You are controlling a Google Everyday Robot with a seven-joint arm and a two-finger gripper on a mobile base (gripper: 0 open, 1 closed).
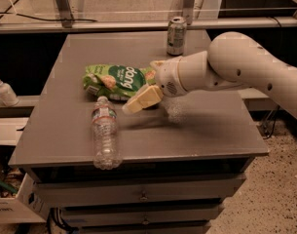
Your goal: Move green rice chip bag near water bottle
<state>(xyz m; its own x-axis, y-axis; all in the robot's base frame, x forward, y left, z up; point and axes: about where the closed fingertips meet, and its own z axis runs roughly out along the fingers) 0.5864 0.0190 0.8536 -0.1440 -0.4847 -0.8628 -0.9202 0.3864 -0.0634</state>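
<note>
Bag of green rice chips [116, 78] lies left of the middle, just above the cap end of the water bottle [104, 134], so I think the job is nearly done. My gripper [143, 94] is at the bag's right end. It is open and does not hold the bag.

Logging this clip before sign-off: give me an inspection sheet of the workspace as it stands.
Surface: grey cabinet top, drawers below.
Job's things: green rice chip bag lying flat; water bottle on its side just in front, cap close to the bag.
Clutter: silver can upright at the back.
Grippers: gripper at the bag's right end.
Cables: dark cable behind the cabinet.
Surroundings: pump bottle on left ledge; cardboard box on floor.
</note>
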